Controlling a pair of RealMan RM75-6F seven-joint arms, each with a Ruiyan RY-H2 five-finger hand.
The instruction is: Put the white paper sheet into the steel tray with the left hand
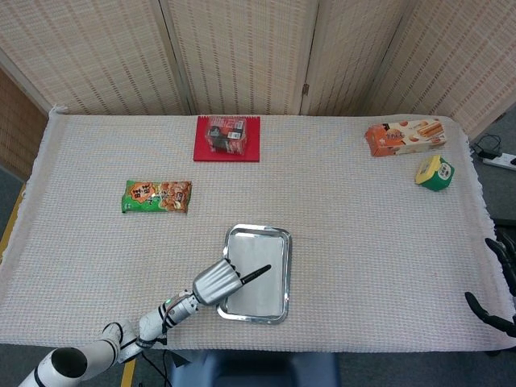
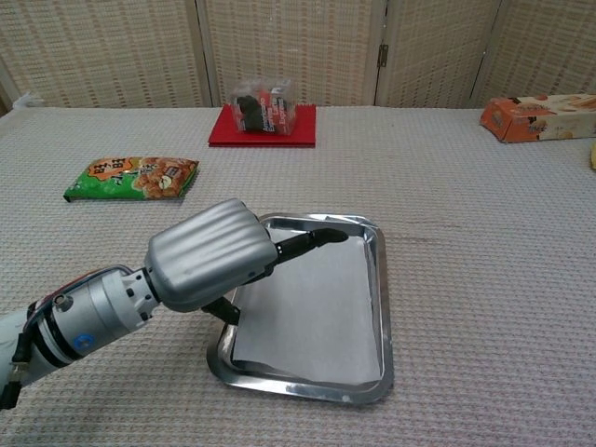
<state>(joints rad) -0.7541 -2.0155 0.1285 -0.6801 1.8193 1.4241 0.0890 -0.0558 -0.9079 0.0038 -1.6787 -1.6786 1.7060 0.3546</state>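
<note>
The steel tray (image 1: 287,266) (image 2: 381,307) sits near the table's front edge, a little left of centre. The white paper sheet (image 1: 260,289) (image 2: 317,312) lies flat inside it. My left hand (image 1: 216,282) (image 2: 207,258) hovers over the tray's left rim with its silver back up. One dark finger (image 2: 321,238) stretches out over the sheet toward the tray's far end, and the hand holds nothing. Only the dark fingers of my right hand (image 1: 490,313) show at the right edge of the head view, apart and empty.
At the back stands a red mat (image 1: 227,149) (image 2: 262,138) with a wrapped pack on it. A green snack bag (image 1: 157,196) (image 2: 132,177) lies at the left. An orange box (image 1: 405,135) (image 2: 538,116) and a green-yellow carton (image 1: 434,172) are at the far right.
</note>
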